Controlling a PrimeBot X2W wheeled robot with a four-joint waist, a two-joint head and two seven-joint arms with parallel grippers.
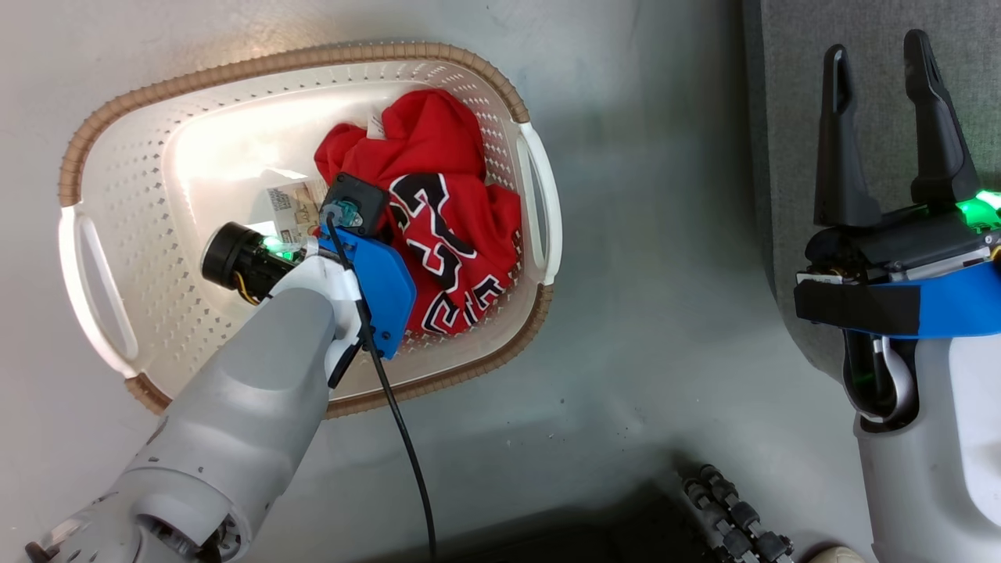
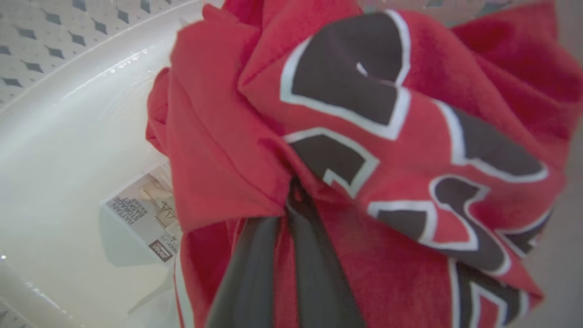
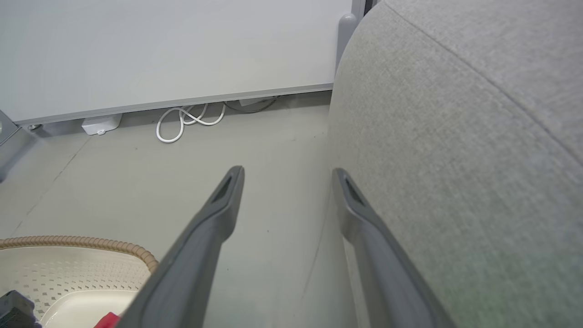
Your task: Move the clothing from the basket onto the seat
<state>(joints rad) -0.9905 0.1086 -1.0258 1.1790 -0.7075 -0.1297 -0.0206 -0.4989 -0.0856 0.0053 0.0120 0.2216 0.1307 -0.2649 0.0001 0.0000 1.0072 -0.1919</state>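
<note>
Left gripper [image 2: 294,191] clenched on red numbered jersey [image 2: 387,150] in cream laundry basket [image 1: 117,141]; right gripper [image 3: 287,172] splayed beside grey sofa cushion [image 3: 455,136].

Floor [image 1: 649,234] btw basket [image 1: 274,62] & seat [image 1: 782,117]: open lane. Basket's L half bare bar label [image 1: 291,205]; clothing [image 1: 446,195] heaped vs R wall. L arm [image 1: 258,375] crosses near rim.

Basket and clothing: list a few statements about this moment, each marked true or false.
1. The left tool is shut on the red numbered garment inside the basket. True.
2. The right tool holds clothing. False: it is open and empty, by the seat.
3. The basket stands on the seat. False: it stands on the floor.
4. A printed label lies on the basket's bottom. True.
</note>
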